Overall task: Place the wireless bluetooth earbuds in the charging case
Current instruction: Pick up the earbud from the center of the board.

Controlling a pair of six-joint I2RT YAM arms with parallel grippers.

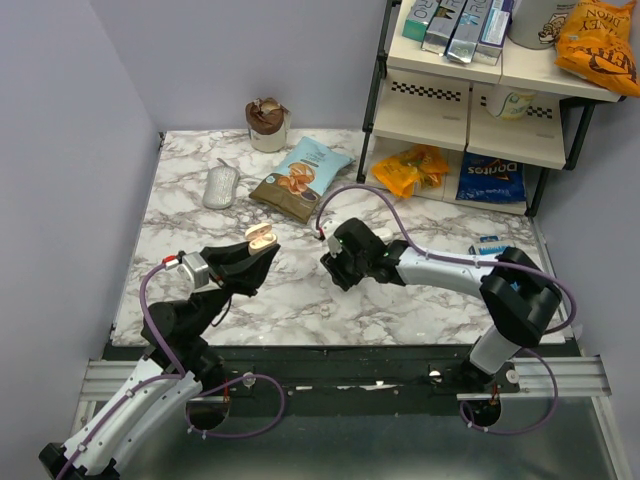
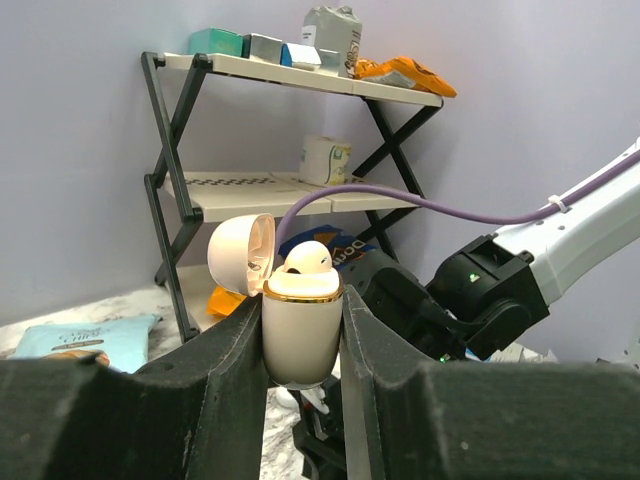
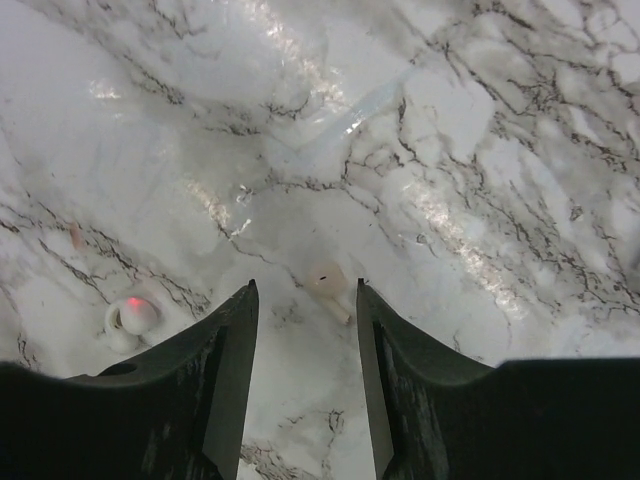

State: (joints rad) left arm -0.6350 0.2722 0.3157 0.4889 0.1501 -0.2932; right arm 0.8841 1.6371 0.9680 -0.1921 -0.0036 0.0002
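Above the near left of the table (image 3: 480, 150), the left gripper (image 2: 303, 312) clamps the case (image 2: 300, 345) upright by its sides. The lid (image 2: 240, 255) is swung open and a seated bud (image 2: 306, 258) shows in one socket. To the right, the right gripper (image 3: 305, 290) hangs low over the marble, jaws parted and empty, with the loose bud (image 3: 325, 279) lying just beyond its tips. That bud is small and rounded on a slick top, so an off-centre close could flick it away or pinch it askew. A crooked hold would likely miss the free socket or knock the seated bud.
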